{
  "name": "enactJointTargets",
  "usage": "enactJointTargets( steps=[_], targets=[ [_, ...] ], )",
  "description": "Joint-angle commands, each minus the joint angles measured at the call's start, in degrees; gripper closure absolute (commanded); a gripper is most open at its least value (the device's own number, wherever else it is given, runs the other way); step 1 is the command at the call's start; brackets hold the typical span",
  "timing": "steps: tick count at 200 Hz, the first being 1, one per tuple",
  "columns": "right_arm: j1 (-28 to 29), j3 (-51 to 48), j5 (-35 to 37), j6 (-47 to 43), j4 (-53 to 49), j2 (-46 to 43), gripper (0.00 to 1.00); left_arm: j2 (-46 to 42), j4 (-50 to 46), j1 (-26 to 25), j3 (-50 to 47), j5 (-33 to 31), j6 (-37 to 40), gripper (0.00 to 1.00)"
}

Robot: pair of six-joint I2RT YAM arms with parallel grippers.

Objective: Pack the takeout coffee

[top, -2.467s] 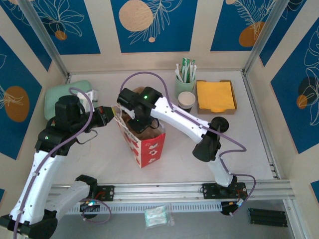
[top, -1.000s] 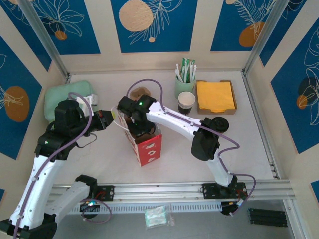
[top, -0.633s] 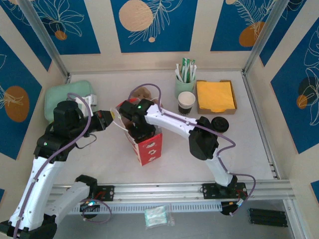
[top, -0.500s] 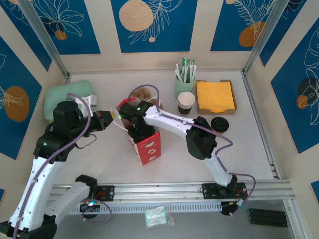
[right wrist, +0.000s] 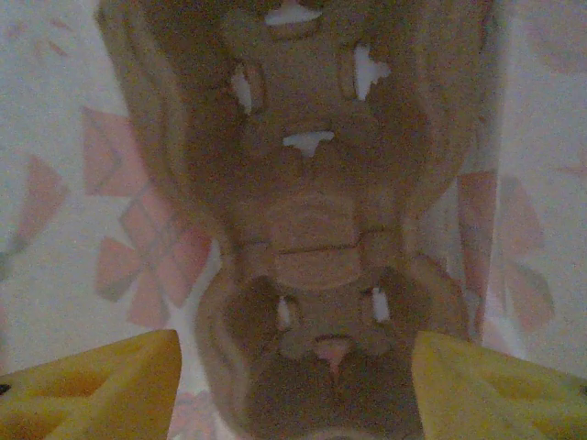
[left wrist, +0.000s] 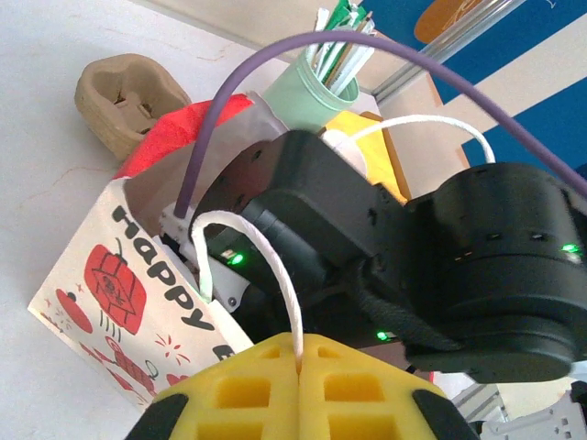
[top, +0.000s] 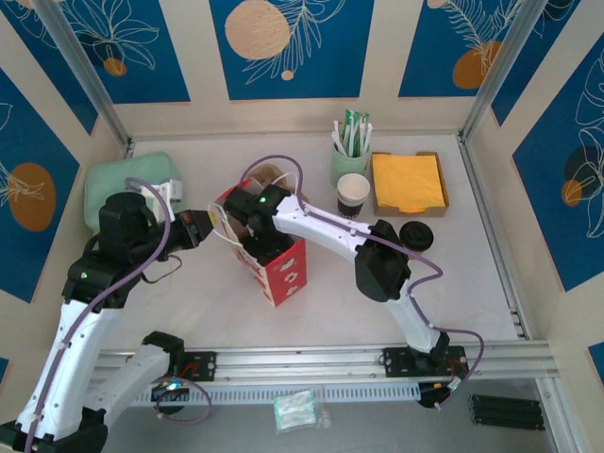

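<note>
Right jaws dropped inside red-and-white paper bag (top: 283, 269), spread above brown pulp carrier (right wrist: 312, 229); left jaws pinch white string handle (left wrist: 275, 266); best retract vertically.

Back wall (top: 189, 57): blue panels split by cream stripes, white leaf outlines, peach disc (top: 257, 28) in middle panel. Left wall (top: 38, 123) and right wall (top: 566, 123): same blue-and-cream pattern, orange discs (top: 30, 196). Metal posts (top: 85, 75) slant up from both far corners of table. Table (top: 321, 321): white, matte, faint scuffs. Metal rail (top: 311, 359) along near edge; grey ledge (top: 377, 415) below it. Light even, from above; shadows soft, short.
</note>
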Motion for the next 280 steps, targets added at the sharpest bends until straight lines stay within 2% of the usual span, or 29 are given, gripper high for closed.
enactJointTargets(
  steps=[1,35,48,65,91,110,121,132,198,233,261,280],
  targets=[
    [-0.37,4.51,-1.49,-1.46,-2.96,-2.5,0.32,-0.82,1.96,0.26,-0.87,-0.65,-0.81,1.0],
    [-0.54,8.76,-1.31,-2.43,-4.86,-3.05,0.3,-0.59,2.71,0.19,-1.45,-0.9,-0.9,0.99],
    [-0.54,9.64,-1.46,-2.59,-5.07,-3.85,0.29,-0.56,2.82,0.23,-1.53,-1.0,-0.86,0.94],
    [-0.48,10.85,-1.95,-2.65,-5.39,-4.97,0.29,-0.42,2.8,0.27,-1.32,-1.26,-0.63,0.82],
    [-0.4,14.26,-2.45,-2.89,-6.69,-6.2,0.28,-0.09,2.46,0.26,-0.42,-1.68,-0.21,0.6],
    [-0.19,17.09,-2.49,-3.09,-7.91,-7.06,0.28,0.41,1.72,0.27,0.72,-2.08,0.25,0.37],
    [-0.04,18.54,-2.43,-3.18,-8.61,-7.45,0.28,0.77,1.16,0.23,1.65,-2.31,0.5,0.21],
    [0.01,19.8,-2.23,-3.27,-9.33,-8.03,0.28,1.15,0.63,0.26,2.65,-2.25,0.59,0.0],
    [0.3,23.81,-3.73,-3.18,-10.1,-13.61,0.28,4.45,-4.91,0.25,11.3,-1.96,0.51,0.01],
    [-0.48,25.26,-3.76,-3.47,-11.16,-16.83,0.28,6.08,-9.04,0.25,16.6,-5.25,-2.35,0.01],
    [-2.68,25.21,-4.54,-3.09,-11.85,-19.78,0.28,6.43,-7.18,0.2,18.03,-4.67,-6.64,0.01],
    [-4.42,22.95,-3.48,-3.07,-12.67,-22.37,0.28,7.52,-3.57,0.17,18.92,-0.76,-10.21,0.01]
  ],
)
